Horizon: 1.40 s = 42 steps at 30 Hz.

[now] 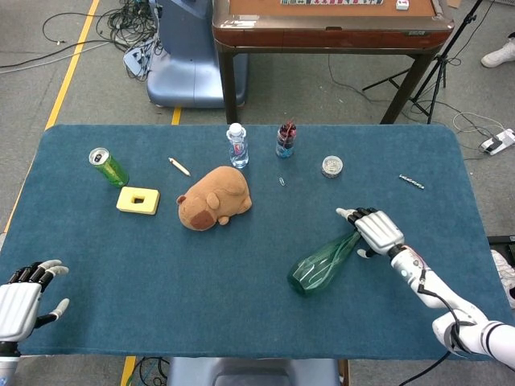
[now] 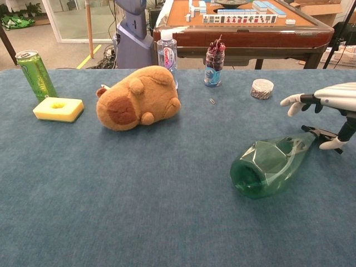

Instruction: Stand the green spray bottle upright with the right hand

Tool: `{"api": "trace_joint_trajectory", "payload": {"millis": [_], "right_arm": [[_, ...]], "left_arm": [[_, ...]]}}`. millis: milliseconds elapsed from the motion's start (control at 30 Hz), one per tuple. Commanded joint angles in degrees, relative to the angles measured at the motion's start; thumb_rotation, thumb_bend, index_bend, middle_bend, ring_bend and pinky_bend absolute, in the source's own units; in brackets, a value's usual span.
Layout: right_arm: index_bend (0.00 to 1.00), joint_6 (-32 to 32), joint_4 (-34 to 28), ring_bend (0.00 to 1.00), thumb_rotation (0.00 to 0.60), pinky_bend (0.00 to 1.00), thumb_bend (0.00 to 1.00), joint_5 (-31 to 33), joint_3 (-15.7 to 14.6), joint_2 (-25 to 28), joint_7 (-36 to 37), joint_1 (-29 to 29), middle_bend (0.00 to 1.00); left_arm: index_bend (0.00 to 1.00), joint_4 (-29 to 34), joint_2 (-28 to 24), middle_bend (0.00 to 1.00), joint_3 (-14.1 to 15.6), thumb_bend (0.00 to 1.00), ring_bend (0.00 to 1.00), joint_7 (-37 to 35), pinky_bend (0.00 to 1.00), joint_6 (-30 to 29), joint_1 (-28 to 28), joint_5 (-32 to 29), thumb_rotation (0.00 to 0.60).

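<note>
The green spray bottle (image 1: 320,263) (image 2: 268,165) lies on its side on the blue table, its base toward me and its black nozzle (image 2: 325,135) pointing to the far right. My right hand (image 1: 376,228) (image 2: 325,102) hovers over the nozzle end with its fingers spread and holds nothing; its thumb reaches down beside the nozzle. My left hand (image 1: 22,296) rests open at the near left corner of the table, far from the bottle.
A brown plush toy (image 1: 215,197) lies mid-table. Behind it stand a water bottle (image 1: 236,145) and a small jar (image 1: 285,140). A green can (image 1: 107,166) and yellow block (image 1: 138,199) sit at the left; a round tin (image 1: 331,166) lies beyond the right hand.
</note>
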State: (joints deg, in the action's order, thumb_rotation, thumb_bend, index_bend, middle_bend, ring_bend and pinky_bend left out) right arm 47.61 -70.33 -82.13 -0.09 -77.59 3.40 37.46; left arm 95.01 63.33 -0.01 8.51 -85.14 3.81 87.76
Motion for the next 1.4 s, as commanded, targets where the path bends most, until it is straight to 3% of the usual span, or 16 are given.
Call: {"api": "trace_joint_trajectory", "payload": {"millis": [33, 967, 1200, 1400], "right_arm": [[0.09, -1.29, 2.41, 0.16, 0.600, 0.26, 0.11, -0.42, -0.21, -2.18, -0.36, 0.70, 0.19], [0.09, -5.94, 22.07, 0.16, 0.600, 0.26, 0.11, 5.78, 10.70, -22.52, -4.64, 12.22, 0.18], [0.09, -6.76, 20.24, 0.16, 0.600, 0.26, 0.11, 6.25, 11.85, -23.34, -2.35, 13.92, 0.18], [0.09, -4.71, 12.87, 0.16, 0.600, 0.26, 0.22, 4.87, 12.34, -17.45, 2.70, 12.96, 0.18]], "left_arm": [[0.34, -0.02, 0.01, 0.25, -0.01, 0.26, 0.21, -0.04, 0.23, -0.07, -0.04, -0.04, 0.600], [0.34, -1.05, 0.20, 0.25, -0.23, 0.26, 0.21, -0.07, 0.23, 0.13, -0.23, -0.95, 0.600], [0.35, -1.09, 0.20, 0.25, -0.11, 0.26, 0.21, -0.46, 0.23, -0.18, -0.39, -0.64, 0.600], [0.35, -1.56, -0.04, 0.25, -0.06, 0.26, 0.21, -1.17, 0.23, -0.66, -0.72, -0.56, 0.600]]}}
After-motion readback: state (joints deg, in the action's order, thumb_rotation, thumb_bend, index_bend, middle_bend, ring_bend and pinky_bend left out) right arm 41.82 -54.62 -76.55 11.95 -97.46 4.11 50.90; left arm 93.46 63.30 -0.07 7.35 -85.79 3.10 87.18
